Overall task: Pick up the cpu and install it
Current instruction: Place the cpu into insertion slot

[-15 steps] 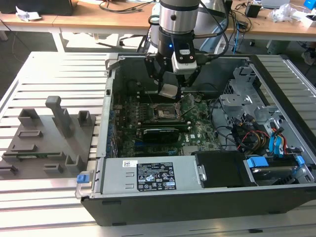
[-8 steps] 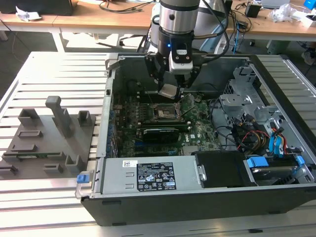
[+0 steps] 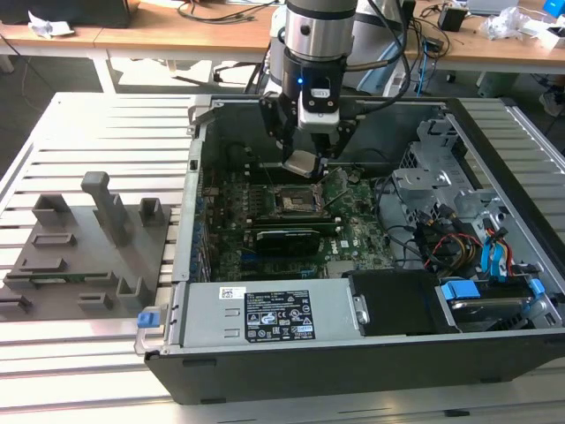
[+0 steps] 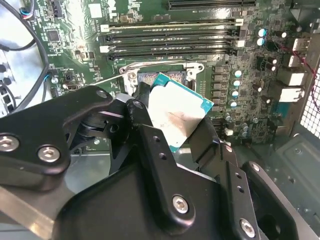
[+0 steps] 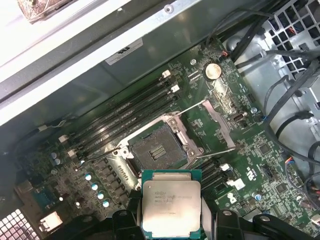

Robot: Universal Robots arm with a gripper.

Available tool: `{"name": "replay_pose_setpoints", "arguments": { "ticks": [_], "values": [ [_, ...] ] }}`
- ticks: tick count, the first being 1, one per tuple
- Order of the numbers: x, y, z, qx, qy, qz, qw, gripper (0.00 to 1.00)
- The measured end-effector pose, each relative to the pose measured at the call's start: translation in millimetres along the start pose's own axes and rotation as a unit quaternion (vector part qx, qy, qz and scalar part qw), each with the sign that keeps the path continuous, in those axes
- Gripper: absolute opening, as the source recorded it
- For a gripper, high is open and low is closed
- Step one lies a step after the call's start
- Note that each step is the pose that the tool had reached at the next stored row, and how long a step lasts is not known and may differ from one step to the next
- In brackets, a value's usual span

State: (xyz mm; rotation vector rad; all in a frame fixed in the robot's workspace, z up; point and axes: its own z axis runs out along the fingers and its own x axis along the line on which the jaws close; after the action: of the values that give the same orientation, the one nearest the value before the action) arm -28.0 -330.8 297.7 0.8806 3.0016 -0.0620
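One cpu (image 5: 171, 207), one gripper (image 3: 306, 155), one open computer case (image 3: 353, 371), one motherboard (image 3: 357, 234), one CPU socket (image 5: 156, 150), one coin cell battery (image 5: 212, 71), one grey fixture tray (image 3: 53, 265)

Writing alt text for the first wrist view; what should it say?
The hand grips the cpu by two opposite edges, its shiny metal top facing the camera, over a green motherboard. Just beyond the chip lies the open, empty socket, ringed by its metal frame.
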Motion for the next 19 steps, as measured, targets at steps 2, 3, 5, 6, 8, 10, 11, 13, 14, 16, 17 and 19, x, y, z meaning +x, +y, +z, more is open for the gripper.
{"name": "replay_pose_setpoints", "arguments": {
  "ticks": [2,3,5,6,8,10,11,13,14,16,17,19],
  "values": [
    [0.0,0.0,0.0,0.0002,0.0002,0.008,1.0,0.55],
    [0.0,0.0,0.0,0.0003,0.0004,0.011,0.9999,0.55],
    [0.0,0.0,0.0,0.0005,0.0007,0.02,0.9998,0.55],
    [0.0,0.0,0.0,0.0006,0.0008,0.023,0.9997,0.55],
    [0.0,0.0,0.0,0.0008,0.0012,0.033,0.9994,0.55],
    [0.0,0.0,0.0,0.0011,0.0016,0.045,0.999,0.55],
    [0.0,0.0,0.0,0.0012,0.0018,0.051,0.9987,0.55],
    [0.0,0.0,0.0,0.0014,0.002,0.059,0.9983,0.55],
    [0.0,0.0,0.0,0.0015,0.0022,0.065,0.9979,0.55],
    [0.0,0.0,0.0,0.0017,0.0024,0.071,0.9975,0.55],
    [0.0,0.0,0.0,0.0018,0.0025,0.074,0.9973,0.55],
    [0.0,0.0,0.0,0.002,0.0029,0.083,0.9965,0.55]
  ]
}}
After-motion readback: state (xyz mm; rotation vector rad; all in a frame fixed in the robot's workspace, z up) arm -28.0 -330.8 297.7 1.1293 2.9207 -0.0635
